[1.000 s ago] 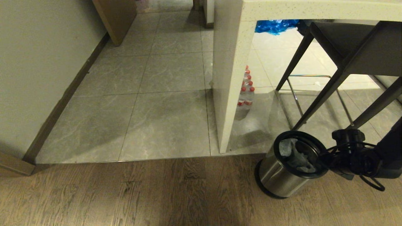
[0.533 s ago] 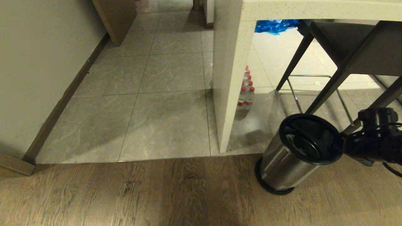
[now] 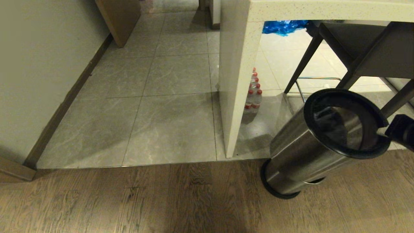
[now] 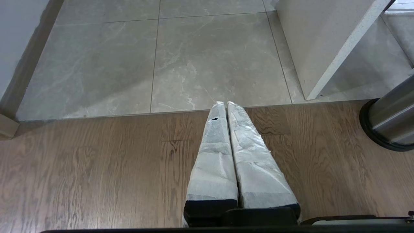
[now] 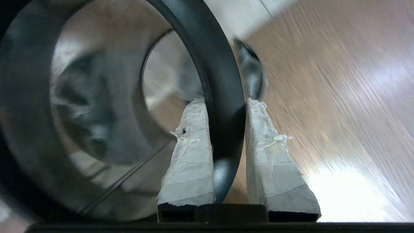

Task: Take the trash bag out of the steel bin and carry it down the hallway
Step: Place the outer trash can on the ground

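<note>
Gripping the black ring of the steel bin (image 3: 310, 152), the right gripper (image 5: 226, 106) has its taped fingers (image 5: 190, 155) closed down on the rim, one finger inside the opening and one outside. In the head view only a dark part of this gripper shows, at the right edge beside the ring. The bin's outer sleeve is being lifted up off its base (its mouth raised and turned toward the camera), with the black base ring at its lower left end sitting on the wooden floor (image 3: 129, 200). The bin's inside looks dark and reflective; the trash bag cannot be made out with certainty in any view, only pale blurred shapes on the inner wall in the right wrist view.

The left gripper (image 4: 226, 105) hangs over the wooden floor to the left of the bin, well apart from it, with its fingers pressed together and holding nothing.

Beyond the wood edge, the grey tiled floor of the hallway (image 3: 145, 106) runs toward the far left, bounded by a cream wall with a dark baseboard. A pale desk (image 3: 237, 81) stands just behind the bin. Bottles with red caps (image 3: 254, 97) stand behind its end panel. A dark stool (image 3: 355, 48) stands at the far right, and a blue bag (image 3: 283, 26) lies farther back.
</note>
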Motion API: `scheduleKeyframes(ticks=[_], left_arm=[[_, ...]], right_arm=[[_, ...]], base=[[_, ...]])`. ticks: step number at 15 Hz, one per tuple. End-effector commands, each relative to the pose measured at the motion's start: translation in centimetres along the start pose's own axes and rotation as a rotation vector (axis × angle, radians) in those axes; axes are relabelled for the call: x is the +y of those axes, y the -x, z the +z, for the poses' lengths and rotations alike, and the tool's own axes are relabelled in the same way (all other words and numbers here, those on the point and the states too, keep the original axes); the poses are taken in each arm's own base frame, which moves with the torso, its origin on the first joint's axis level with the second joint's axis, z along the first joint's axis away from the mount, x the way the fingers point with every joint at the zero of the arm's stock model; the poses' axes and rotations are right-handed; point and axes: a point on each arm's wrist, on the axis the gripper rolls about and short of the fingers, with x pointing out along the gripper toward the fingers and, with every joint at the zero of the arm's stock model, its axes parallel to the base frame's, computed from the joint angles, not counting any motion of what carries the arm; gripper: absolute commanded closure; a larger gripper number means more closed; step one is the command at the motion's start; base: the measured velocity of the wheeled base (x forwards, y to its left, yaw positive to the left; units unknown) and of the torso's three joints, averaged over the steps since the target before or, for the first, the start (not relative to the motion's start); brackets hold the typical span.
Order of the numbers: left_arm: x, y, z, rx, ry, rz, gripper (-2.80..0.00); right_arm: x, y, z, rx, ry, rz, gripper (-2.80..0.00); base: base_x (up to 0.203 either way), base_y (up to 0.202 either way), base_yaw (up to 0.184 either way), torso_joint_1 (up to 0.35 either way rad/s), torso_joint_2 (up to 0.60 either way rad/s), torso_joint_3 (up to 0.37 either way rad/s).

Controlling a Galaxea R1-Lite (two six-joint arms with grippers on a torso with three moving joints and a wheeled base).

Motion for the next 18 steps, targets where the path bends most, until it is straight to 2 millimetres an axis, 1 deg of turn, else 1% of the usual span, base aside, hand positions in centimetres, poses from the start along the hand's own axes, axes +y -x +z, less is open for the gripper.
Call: scheduleKeyframes(ticks=[1,3,4,6,7,10,14,15,18], left_arm=[[0.0,0.0,0.0,0.0,0.0,0.001,0.0],[0.0,0.0,0.0,0.0,0.0,0.001,0.0],[0.0,0.0,0.0,0.0,0.0,0.001,0.0],[0.0,0.0,0.0,0.0,0.0,0.001,0.0],[0.0,0.0,0.0,0.0,0.0,0.001,0.0],[0.0,0.0,0.0,0.0,0.0,0.001,0.0],[0.0,0.0,0.0,0.0,0.0,0.001,0.0],[0.0,0.0,0.0,0.0,0.0,0.001,0.0],[0.0,0.0,0.0,0.0,0.0,0.001,0.0]], right_arm=[[0.3,4.6,1.3,-0.133,-0.013,0.064,0.0],[0.9,7.8,2.6,-0.192,-0.019,0.098,0.0],[1.2,9.1,3.3,-0.206,-0.02,0.104,0.0],[0.9,11.0,3.6,-0.186,-0.019,0.063,0.0],[0.6,11.3,3.7,-0.197,-0.019,0.038,0.0],[-1.2,10.7,4.0,-0.201,-0.033,-0.101,0.0],[-4.1,8.4,5.3,-0.184,-0.056,-0.296,0.0],[-5.2,7.7,5.6,-0.17,-0.069,-0.351,0.0],[-8.9,4.3,7.2,-0.134,-0.117,-0.48,0.0]], base=[[0.0,0.0,0.0,0.0,0.0,0.0],[0.0,0.0,0.0,0.0,0.0,0.0],[0.0,0.0,0.0,0.0,0.0,0.0],[0.0,0.0,0.0,0.0,0.0,0.0],[0.0,0.0,0.0,0.0,0.0,0.0],[0.0,0.0,0.0,0.0,0.0,0.0],[0.0,0.0,0.0,0.0,0.0,0.0],[0.0,0.0,0.0,0.0,0.0,0.0],[0.0,0.0,0.0,0.0,0.0,0.0]])
